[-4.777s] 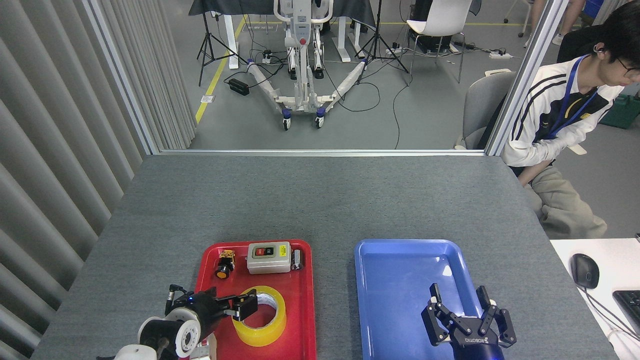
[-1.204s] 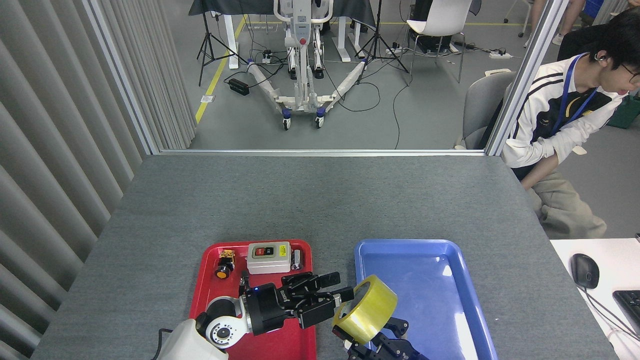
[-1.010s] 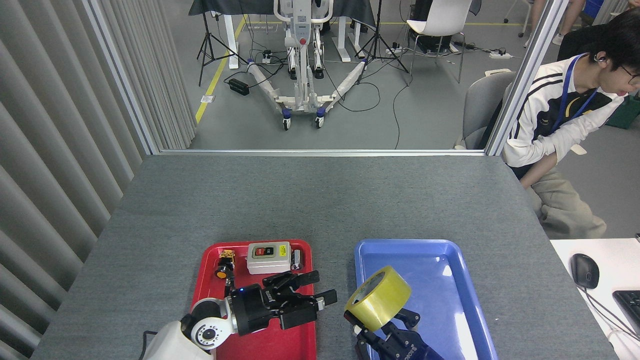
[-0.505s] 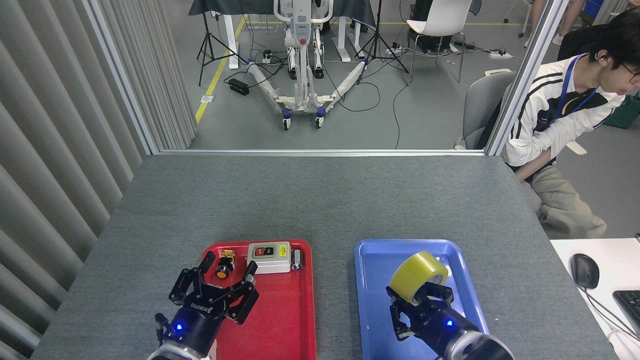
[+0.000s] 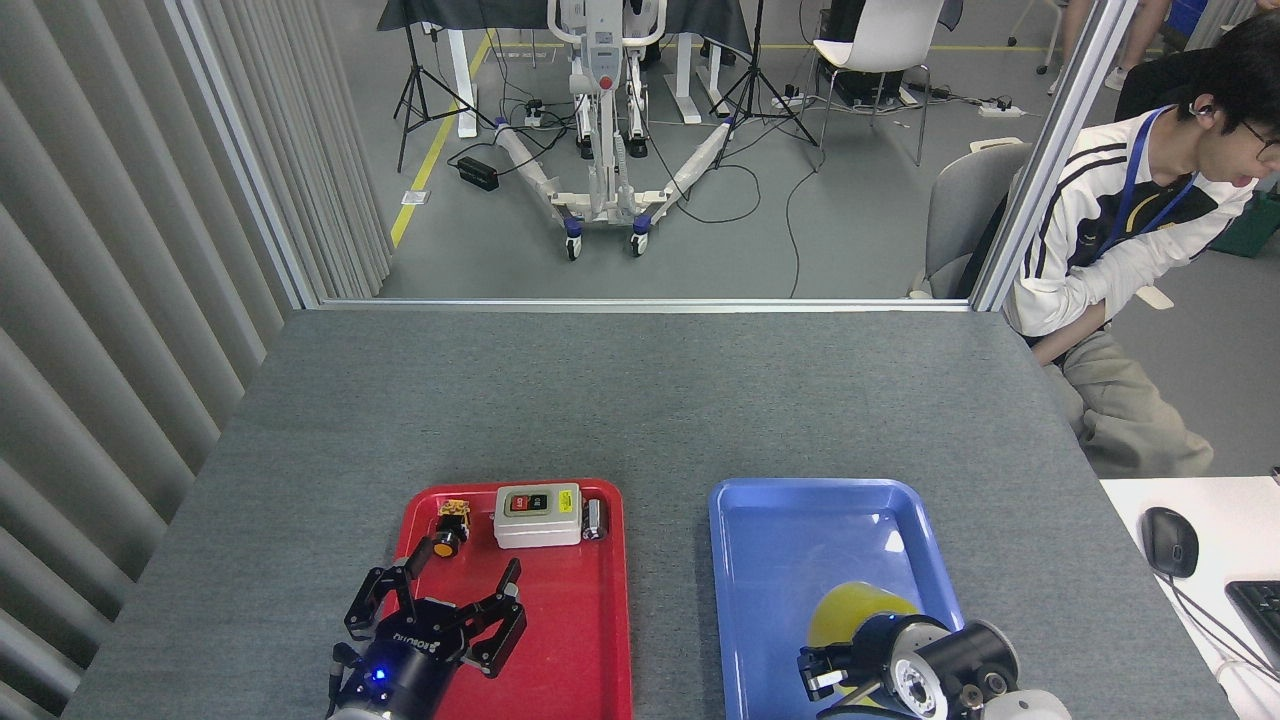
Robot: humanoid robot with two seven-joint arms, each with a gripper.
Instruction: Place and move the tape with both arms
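A: Hovering low over the blue tray [image 5: 740, 520], lower right of the frame, the right gripper [image 5: 835, 680] is turned mostly out of sight behind its own wrist. The tape [image 5: 850, 610] shows as a yellow curve just above it, over the near part of the tray.

B: Has it got hold of the roll?

A: Can't tell — the fingers are hidden, so holding or letting go is anyone's guess. The left gripper [image 5: 455, 600] is plain enough: fingers spread wide, nothing in them, above the red tray [image 5: 600, 640].

B: How would that roll handle?

A: Light, I'd say, and stiff through the core. The wound film looks glossy, so the outer face may slip; pinching across the ring wall, one finger inside the core, seems the surest hold.

B: Any writing?

A: White lettering on the left gripper's palm, too small to read. The grey switch box [image 5: 538, 515] at the red tray's far end has red and dark buttons, labels illegible.
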